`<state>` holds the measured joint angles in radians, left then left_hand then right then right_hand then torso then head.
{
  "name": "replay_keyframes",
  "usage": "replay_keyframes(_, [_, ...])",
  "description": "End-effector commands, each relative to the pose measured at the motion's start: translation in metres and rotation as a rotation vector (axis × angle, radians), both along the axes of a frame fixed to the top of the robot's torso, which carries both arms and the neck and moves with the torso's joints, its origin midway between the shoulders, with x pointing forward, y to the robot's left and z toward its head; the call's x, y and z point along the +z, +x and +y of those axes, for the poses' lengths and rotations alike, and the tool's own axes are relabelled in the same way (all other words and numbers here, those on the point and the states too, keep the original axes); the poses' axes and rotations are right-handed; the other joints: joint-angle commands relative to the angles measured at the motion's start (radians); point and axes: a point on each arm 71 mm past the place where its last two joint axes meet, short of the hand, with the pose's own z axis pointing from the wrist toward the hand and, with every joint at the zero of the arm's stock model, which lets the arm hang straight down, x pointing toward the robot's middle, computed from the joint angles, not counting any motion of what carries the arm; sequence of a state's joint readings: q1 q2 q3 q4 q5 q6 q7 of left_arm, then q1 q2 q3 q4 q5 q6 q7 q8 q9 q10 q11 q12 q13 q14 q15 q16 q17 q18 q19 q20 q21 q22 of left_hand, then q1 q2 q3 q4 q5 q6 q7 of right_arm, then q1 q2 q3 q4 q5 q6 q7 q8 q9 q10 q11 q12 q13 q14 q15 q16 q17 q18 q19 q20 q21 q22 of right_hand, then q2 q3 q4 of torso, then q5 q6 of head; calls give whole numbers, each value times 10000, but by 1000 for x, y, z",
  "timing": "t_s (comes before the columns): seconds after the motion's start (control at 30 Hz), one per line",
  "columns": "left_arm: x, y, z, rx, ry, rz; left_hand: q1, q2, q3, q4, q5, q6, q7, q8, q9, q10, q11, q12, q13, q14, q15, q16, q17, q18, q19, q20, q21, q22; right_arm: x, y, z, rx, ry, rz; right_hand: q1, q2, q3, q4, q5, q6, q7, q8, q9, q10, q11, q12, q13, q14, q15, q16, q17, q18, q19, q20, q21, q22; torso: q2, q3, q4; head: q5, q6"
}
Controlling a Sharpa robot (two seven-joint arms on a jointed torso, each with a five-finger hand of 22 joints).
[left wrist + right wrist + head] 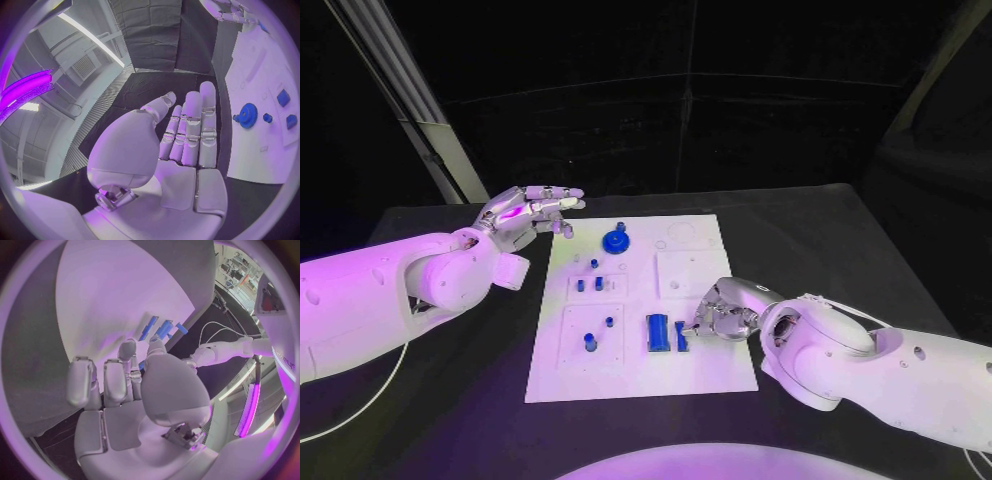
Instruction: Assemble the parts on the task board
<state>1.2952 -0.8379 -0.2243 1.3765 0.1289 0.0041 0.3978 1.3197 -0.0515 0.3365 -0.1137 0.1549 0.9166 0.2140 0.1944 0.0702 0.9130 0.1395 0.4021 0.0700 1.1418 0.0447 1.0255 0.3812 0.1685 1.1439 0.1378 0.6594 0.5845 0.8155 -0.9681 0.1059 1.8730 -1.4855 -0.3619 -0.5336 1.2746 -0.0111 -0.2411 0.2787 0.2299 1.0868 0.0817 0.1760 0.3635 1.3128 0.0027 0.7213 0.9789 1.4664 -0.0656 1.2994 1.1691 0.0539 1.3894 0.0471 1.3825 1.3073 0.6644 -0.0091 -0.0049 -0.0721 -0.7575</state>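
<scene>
right hand (718,318): hovering over the board's 4 o'clock edge, fingertips above a thin blue part (682,336), not touching it.
left hand (531,212): holds nothing, fingers extended, hovering off the task board (704,375) at 10 o'clock.
key relation: blue block (656,332) lies just 9 o'clock of right fingertips, long axis 12-to-6 (right hand nearer).
other parts: blue gear (615,241) at 12 o'clock; small pegs (590,285) mid-left.
writing: none readable.

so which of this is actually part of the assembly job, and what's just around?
Job:
task board
blue gear
tall blue block
small blue pieces
right hand, fingers above a blue piece

Not in play now:
left hand, holding nothing, off the board's far left corner
black table
</scene>
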Motion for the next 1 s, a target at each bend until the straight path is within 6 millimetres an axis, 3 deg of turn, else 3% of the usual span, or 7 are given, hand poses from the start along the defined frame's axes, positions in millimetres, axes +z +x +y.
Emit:
replay_keyframes(0.03, [2, 0, -1, -80, -92, -112, -54, 70, -26, -38, 21, -66, -9, 49, -15, -63, -3, 37, -9, -63, 7, 39, -15, 141, -63, 30, -44, -18, 9, 4, -1, 190, 2623, -248, 182, -8, -56, -29, -108, -209, 85, -94, -21, -574, 85, -1279, -893, -30, 88, -765, -933, 318, -597, 73, -682, -405, -46, -21, -10, -10, 107])
replay_keyframes(0.17, [2, 1, -3, -52, -147, -243, -219, 21, -149, 35, 6, -83, -22, 97, -13, -90, -3, 98, -7, -80, 25, 53, -50, 136, -76, 53, -77, -43, 12, 19, -11, -188, 5136, 121, 1093, 302, 105, -342, -156, -862, 451, -404, -120, -1851, 451, -2550, -1886, -1713, 422, -5041, -5304, 1205, -3742, 337, -4695, -4431, -124, -65, -22, -50, 366])
replay_keyframes(0.3, [3, 4, -5, 80, -210, -506, -380, -18, -371, 116, 11, -45, -132, 221, -8, -126, -57, 184, -21, -438, 18, -275, -269, 146, -359, 76, -368, -214, 13, 43, -24, -774, 7378, 434, 2095, 605, 234, -699, -160, -1295, 929, -715, -368, -2804, 985, -4198, -3612, -3021, 1016, -7569, -6490, 1182, -4778, 855, -6904, -5939, -299, -156, 4, -115, 732])
replay_keyframes(0.4, [0, 7, -7, 313, -238, -748, -427, 40, -504, 162, 15, -33, -209, 254, -33, 17, -77, 175, -60, -1153, 75, -1225, -756, 132, -1041, 135, -1000, -574, 10, 63, -33, -1293, 8679, 457, 2550, 706, 157, -840, -188, -1349, 982, -910, -621, -2678, 1178, -4942, -4840, -3878, 1382, -9197, -7427, 1166, -5333, 1200, -8278, -6881, -464, -192, 8, -119, 934])
replay_keyframes(0.5, [-3, 13, -8, 755, -338, -1001, -465, 118, -532, 211, -26, 90, -205, 171, -55, 325, -1, -164, -95, -2113, 384, -3111, -1603, 32, -2135, 362, -2054, -1206, 4, 87, -42, -1921, 9787, 267, 2797, 855, -63, -1000, -336, -1363, 1023, -1110, -1030, -2422, 1285, -5639, -6361, -3872, 1587, -10561, -8470, 1295, -5236, 1556, -9544, -7903, -653, -237, 7, -88, 1344])
replay_keyframes(0.6, [-7, 18, -8, 1108, -398, -1192, -449, 146, -481, 206, -36, 166, -156, -69, -62, 600, 119, -808, -89, -2195, 618, -4699, -2241, 26, -2981, 647, -3076, -1903, -1, 107, -46, -2367, 10466, 21, 2883, 1062, -256, -1343, -522, -1423, 984, -1124, -1529, -2233, 1351, -6073, -7700, -3581, 1645, -11552, -9383, 1261, -4804, 1701, -10490, -8751, -791, -261, -31, -52, 1520])
replay_keyframes(1.0, [-29, 38, -19, 2179, -300, -1075, -446, 245, -1016, 177, -56, 316, -118, -902, -54, 710, 347, -2583, -82, -2117, 1097, -7789, -3155, 159, -3753, 1339, -4755, -3437, -24, 146, -47, -2921, 11291, -372, 2634, 1474, -391, -2233, -1059, -1349, 1020, -1131, -2325, -1964, 1387, -6469, -9129, -3000, 1718, -12366, -10610, 1299, -3904, 1674, -11719, -10015, -1105, -204, 24, 111, 1878])
